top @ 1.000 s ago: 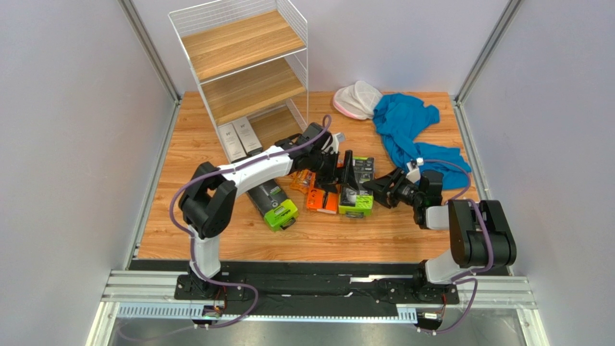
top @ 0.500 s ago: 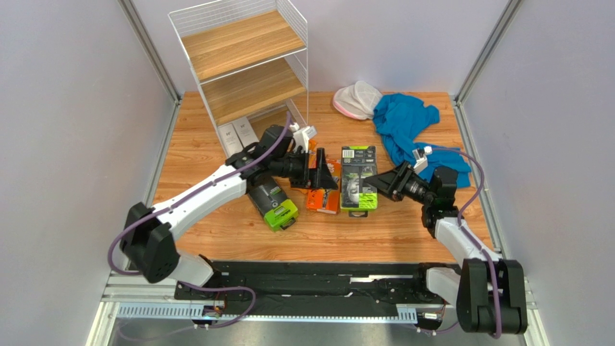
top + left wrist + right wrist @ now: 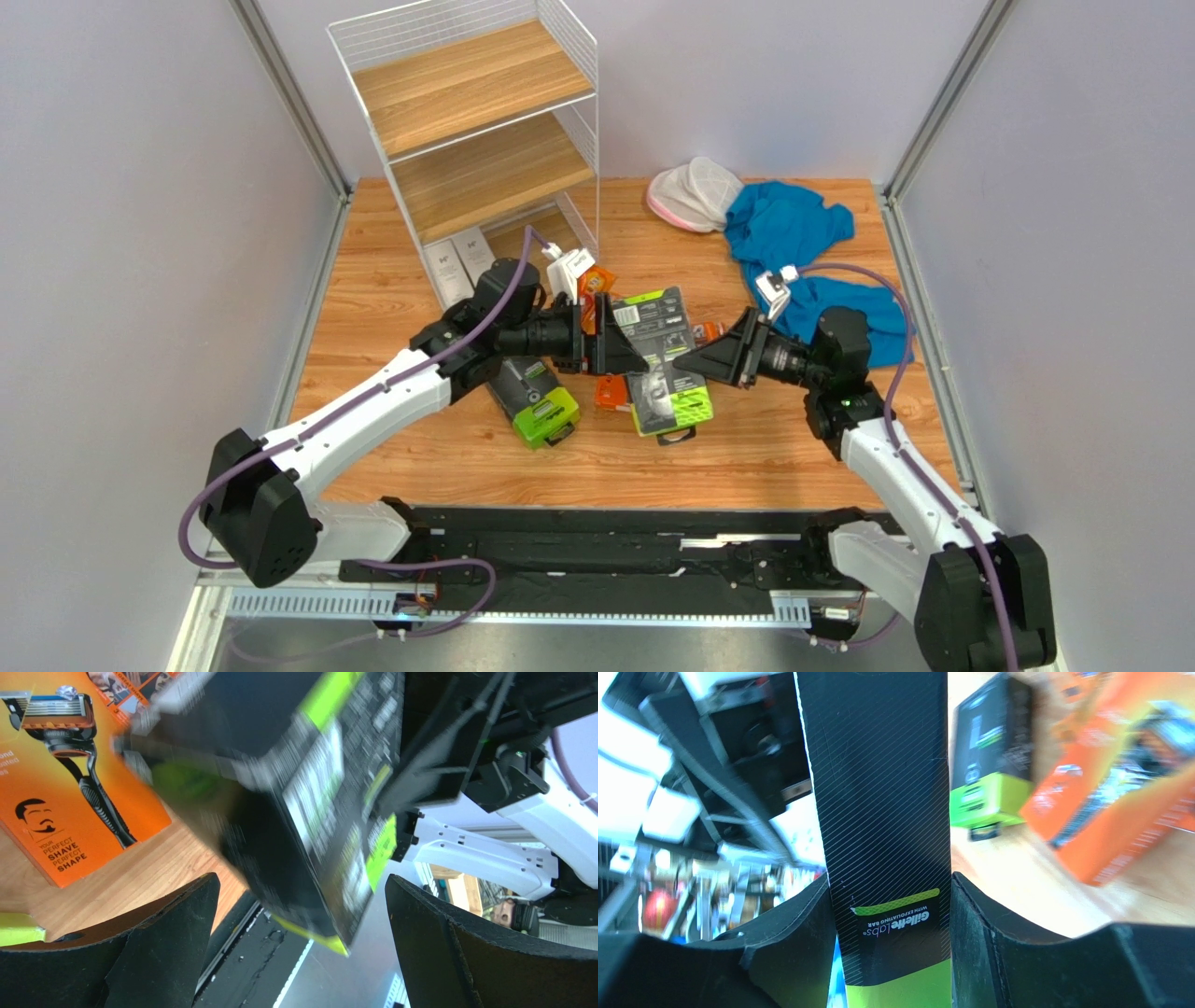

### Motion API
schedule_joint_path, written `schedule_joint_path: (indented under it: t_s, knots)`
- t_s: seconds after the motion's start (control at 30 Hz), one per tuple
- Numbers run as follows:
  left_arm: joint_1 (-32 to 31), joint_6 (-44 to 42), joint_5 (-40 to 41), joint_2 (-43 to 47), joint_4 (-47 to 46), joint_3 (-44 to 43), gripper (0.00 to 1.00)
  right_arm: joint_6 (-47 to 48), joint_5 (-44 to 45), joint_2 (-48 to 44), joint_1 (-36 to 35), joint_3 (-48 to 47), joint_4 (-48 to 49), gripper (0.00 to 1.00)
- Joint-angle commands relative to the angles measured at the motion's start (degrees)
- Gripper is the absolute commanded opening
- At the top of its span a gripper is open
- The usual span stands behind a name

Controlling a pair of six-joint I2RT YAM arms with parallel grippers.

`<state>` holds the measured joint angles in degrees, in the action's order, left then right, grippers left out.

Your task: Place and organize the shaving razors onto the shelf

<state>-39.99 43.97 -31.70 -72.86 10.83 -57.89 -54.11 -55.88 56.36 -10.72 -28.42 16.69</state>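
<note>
My right tool (image 3: 701, 359) was clamped across one black and lime pack (image 3: 657, 357), holding it clear of the surface (image 3: 786, 448) in the gap between the two arms, lime end toward the near edge. My left tool (image 3: 606, 336) faced it with the jaws spread as wide as they go. In the left wrist view the pack sat between the two fingers, and neither seemed to touch it.

I judged this to be a hand-over, since the shelf (image 3: 470, 84) stood at the far left, on the left arm's side. A second black pack (image 3: 533, 396) and an orange box (image 3: 70, 777) lay on the surface, not yet shelved, and I saw no razor pack on the two upper tiers.

Next I would need to close the left tool squarely on the pack. Only then could the right let go, or the pack might drop.
</note>
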Motion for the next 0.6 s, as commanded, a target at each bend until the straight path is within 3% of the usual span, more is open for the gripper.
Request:
schedule_joint_path:
  t_s: [0.0, 0.13, 0.23, 0.33, 0.37, 0.47, 0.53, 0.57]
  knots:
    - [0.2, 1.8, -1.2, 0.9, -4.9, 0.9, 0.97, 1.6, 0.2, -1.1, -5.0, -6.7, 0.5, 0.22]
    - [0.1, 2.0, -0.2, 1.5, -5.5, 1.6, 0.97, 2.4, 1.0, 0.3, -9.7, -9.1, -0.5, 0.22]
    - [0.1, 3.0, -0.6, 2.1, -7.7, 2.6, 0.91, 3.7, 1.1, 2.0, -11.9, -10.3, -1.9, 0.23]
    - [0.1, 3.8, -1.3, 3.2, -10.3, 3.7, 0.76, 4.8, 2.3, 3.0, -12.4, -10.8, -3.8, 0.27]
    - [0.2, 3.9, -1.0, 3.8, -10.4, 3.7, 0.65, 5.1, 3.2, 3.0, -12.4, -10.8, -4.7, 0.29]
    - [0.1, 4.0, -0.3, 5.0, -10.3, 4.1, 0.44, 8.0, 10.2, 3.1, -12.4, -12.7, -14.2, 0.40]
    - [0.1, 3.9, 0.0, 5.4, -10.3, 4.0, 0.34, 6.9, 11.8, 3.3, -12.3, -12.6, -14.2, 0.46]
    - [0.2, 4.0, 0.2, 5.4, -10.4, 3.9, 0.23, 6.1, 12.5, 3.3, -12.3, -12.3, -14.0, 0.48]
